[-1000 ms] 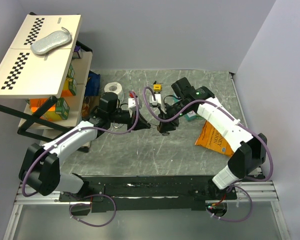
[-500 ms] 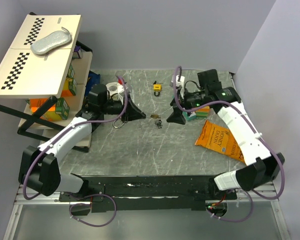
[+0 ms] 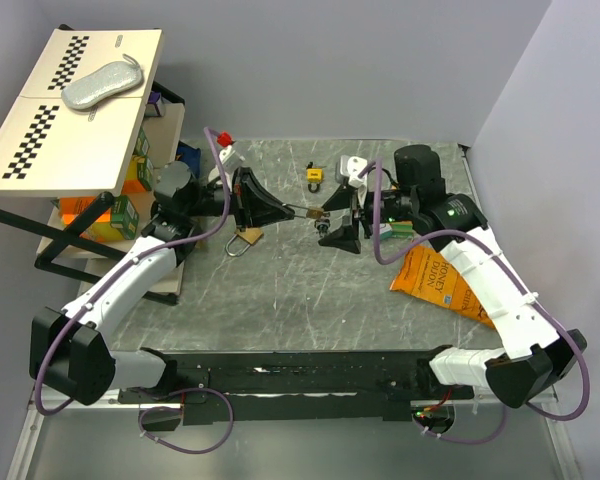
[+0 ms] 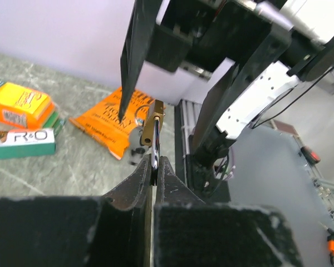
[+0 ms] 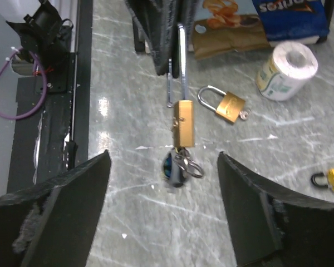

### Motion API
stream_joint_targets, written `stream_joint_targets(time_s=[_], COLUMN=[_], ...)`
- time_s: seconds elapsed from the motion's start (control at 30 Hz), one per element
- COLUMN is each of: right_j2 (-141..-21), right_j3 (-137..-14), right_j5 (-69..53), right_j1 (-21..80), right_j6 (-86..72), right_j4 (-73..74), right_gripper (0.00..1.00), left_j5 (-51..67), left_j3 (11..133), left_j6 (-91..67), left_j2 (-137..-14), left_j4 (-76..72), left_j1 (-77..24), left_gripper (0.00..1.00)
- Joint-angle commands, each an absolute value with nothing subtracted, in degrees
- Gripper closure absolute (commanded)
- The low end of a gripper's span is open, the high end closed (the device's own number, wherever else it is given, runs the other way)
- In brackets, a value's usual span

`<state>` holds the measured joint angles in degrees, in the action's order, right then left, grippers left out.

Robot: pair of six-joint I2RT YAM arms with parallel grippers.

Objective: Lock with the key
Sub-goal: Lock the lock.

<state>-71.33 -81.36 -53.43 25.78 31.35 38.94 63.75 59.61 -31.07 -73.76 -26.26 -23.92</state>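
Padlock (image 5: 184,123), key (image 5: 177,165) under it, tight in left gripper (image 4: 155,165) (right gripper (image 3: 327,222) wide apart), second padlock (image 5: 231,107) nearby.

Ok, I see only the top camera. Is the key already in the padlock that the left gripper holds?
Observer: In the right wrist view a key ring hangs from the end of the brass padlock opposite its shackle, so a key seems to be in.
Operator: Is it held by the body or by the shackle?
Observer: By the shackle; the left wrist view shows the left gripper shut on it, with the body free beyond.
Operator: Does anything else touch the key ring?
Observer: No; its own view shows the right gripper wide open, apart from the ring on both sides.
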Motion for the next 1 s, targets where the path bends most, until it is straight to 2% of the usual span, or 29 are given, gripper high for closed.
stream_joint_targets(time_s=[0.0,0.13,0.43,0.53,0.6,0.7,0.73,0.77,0.8,0.83,0.97], right_j2=[-69.52,-70.22,-71.28,-71.72,-71.98,-72.16,-72.33,-72.42,-72.68,-72.95,-73.65], right_j3=[-80.86,-81.21,-82.88,-83.49,-83.93,-84.46,-84.72,-85.16,-85.43,-85.6,-87.36], right_j5=[-53.88,-54.23,-55.54,-56.07,-56.25,-56.95,-56.95,-56.95,-56.87,-57.13,-58.01], right_j1=[27.24,27.6,28.3,28.3,28.3,28.48,28.39,28.39,28.39,28.39,28.48], right_j6=[29.1,28.21,28.04,28.21,28.21,27.78,27.6,27.51,27.51,27.68,28.48], right_j4=[33.05,32.43,32.78,33.48,33.84,34.1,34.54,35.24,35.77,36.29,39.9], right_gripper=[0.23,0.34,0.48,0.59,0.63,0.75,0.88,0.96,1.0,1.0,1.0], left_j5=[63.55,63.54,63.11,63.02,62.84,62.93,63.1,63.02,63.1,63.19,63.46], left_j3=[60.03,59.68,59.06,58.89,58.97,59.24,59.41,59.76,60.03,60.38,62.92], left_j6=[-37.88,-37.62,-36.47,-36.04,-35.51,-33.14,-31.48,-30.25,-28.76,-24.39,-8.64], left_j2=[-72.78,-72.33,-71.81,-71.72,-71.63,-71.63,-71.54,-71.28,-71.11,-70.58,-69.52], left_j4=[-34.89,-34.9,-34.28,-34.02,-32.96,-30.42,-29.54,-28.49,-25.17,-23.14,-8.9], left_j1=[-24.43,-24.96,-25.84,-26.02,-26.02,-26.02,-26.02,-26.1,-26.1,-26.19,-26.1], left_gripper=[0.99,0.99,0.99,0.99,0.99,0.99,0.98,0.96,0.93,0.83,0.78])
